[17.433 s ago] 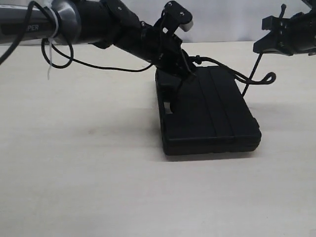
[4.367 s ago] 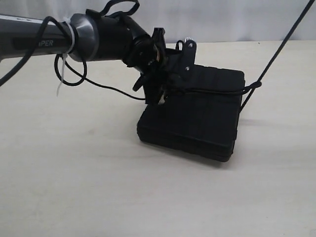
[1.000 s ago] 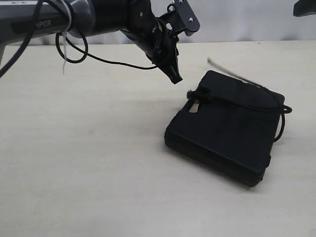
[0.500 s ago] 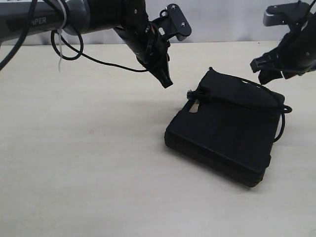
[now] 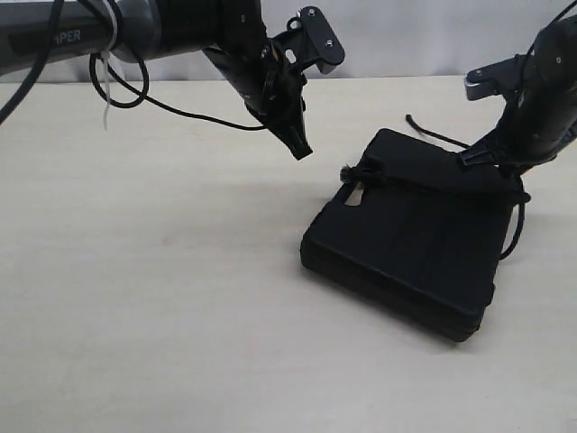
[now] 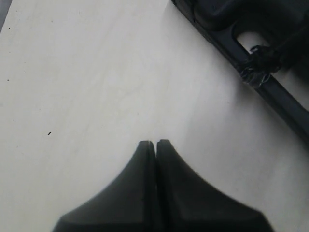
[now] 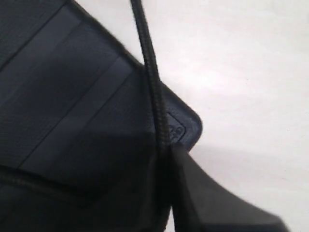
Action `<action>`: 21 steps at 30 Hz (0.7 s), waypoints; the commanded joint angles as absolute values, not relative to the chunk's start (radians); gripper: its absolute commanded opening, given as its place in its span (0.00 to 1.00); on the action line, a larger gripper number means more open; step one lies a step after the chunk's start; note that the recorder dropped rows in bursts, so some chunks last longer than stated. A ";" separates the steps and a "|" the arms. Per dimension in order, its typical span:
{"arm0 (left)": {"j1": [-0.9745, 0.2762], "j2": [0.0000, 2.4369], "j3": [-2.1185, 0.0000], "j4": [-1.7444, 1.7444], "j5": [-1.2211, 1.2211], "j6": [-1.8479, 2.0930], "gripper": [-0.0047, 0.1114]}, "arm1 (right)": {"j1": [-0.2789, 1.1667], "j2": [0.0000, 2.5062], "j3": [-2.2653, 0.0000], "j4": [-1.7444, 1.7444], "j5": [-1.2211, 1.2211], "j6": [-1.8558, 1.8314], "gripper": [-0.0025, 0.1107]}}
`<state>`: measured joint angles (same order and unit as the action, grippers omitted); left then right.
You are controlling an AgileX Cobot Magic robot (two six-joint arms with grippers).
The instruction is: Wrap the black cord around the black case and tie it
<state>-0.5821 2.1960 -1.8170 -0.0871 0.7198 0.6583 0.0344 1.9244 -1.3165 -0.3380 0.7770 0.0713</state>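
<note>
black case [image 5: 406, 244]: flat, turned and shifted right and nearer; slot [image 5: 354, 196] faces left, long axis perhaps far-to-near
left gripper [image 6: 155, 143]: together
right gripper [image 5: 501, 167]: you've just clamped black cord [image 7: 149, 72]

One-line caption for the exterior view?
Cord crosses the case from a knot at its handle slot; right gripper pinching it, left gripper shut above the table.
</note>
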 commanded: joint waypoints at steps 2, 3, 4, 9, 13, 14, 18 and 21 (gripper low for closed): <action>-0.581 2.186 -1.790 -0.100 0.663 0.649 0.04 | 0.031 1.902 -1.328 -0.474 0.766 0.173 0.06; -0.581 2.186 -1.780 -0.102 0.644 0.649 0.04 | 0.027 1.893 -1.328 -0.500 0.784 0.188 0.06; -0.581 2.186 -1.770 -0.103 0.627 0.649 0.04 | 0.023 1.888 -1.329 -0.518 0.805 0.203 0.06; -0.581 2.186 -1.726 -0.148 0.528 0.649 0.04 | -0.026 1.876 -1.331 -0.577 0.927 0.347 0.06; -0.583 2.186 -1.719 -0.185 0.483 0.649 0.04 | -0.044 1.876 -1.320 -0.575 1.050 0.347 0.13; -0.583 2.186 -1.719 -0.199 0.473 0.649 0.04 | -0.044 1.876 -1.314 -0.571 1.079 0.347 0.17; -0.583 2.186 -1.719 -0.215 0.447 0.649 0.04 | -0.044 1.876 -1.285 -0.566 1.201 0.345 0.42; -0.583 2.186 -1.719 -0.232 0.445 0.649 0.04 | -0.052 1.876 -1.249 -0.607 1.221 0.345 0.52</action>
